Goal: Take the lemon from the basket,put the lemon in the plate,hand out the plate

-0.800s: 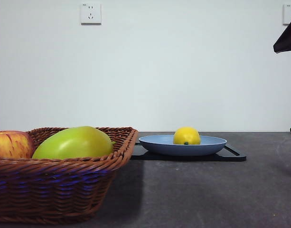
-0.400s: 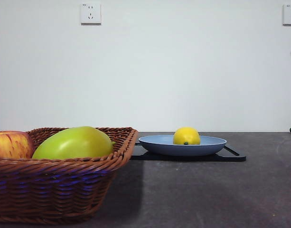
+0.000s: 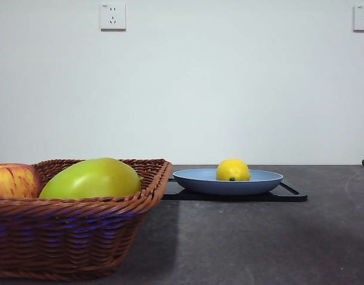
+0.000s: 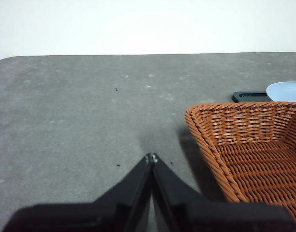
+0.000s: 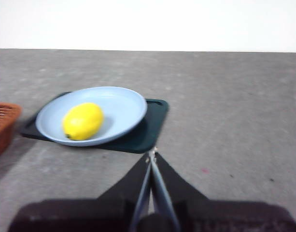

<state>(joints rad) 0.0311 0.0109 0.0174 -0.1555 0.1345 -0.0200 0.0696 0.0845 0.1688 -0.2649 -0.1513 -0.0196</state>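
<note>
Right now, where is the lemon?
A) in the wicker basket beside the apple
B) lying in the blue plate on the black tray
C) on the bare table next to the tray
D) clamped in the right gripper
B: the lemon lies in the blue plate, which sits on the black tray; the right gripper is shut on nothing, apart from the plate, and the basket holds only other fruit.

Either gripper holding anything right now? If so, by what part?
Nothing held. Left gripper and right gripper are both shut on nothing. The lemon lies free in the plate.
</note>
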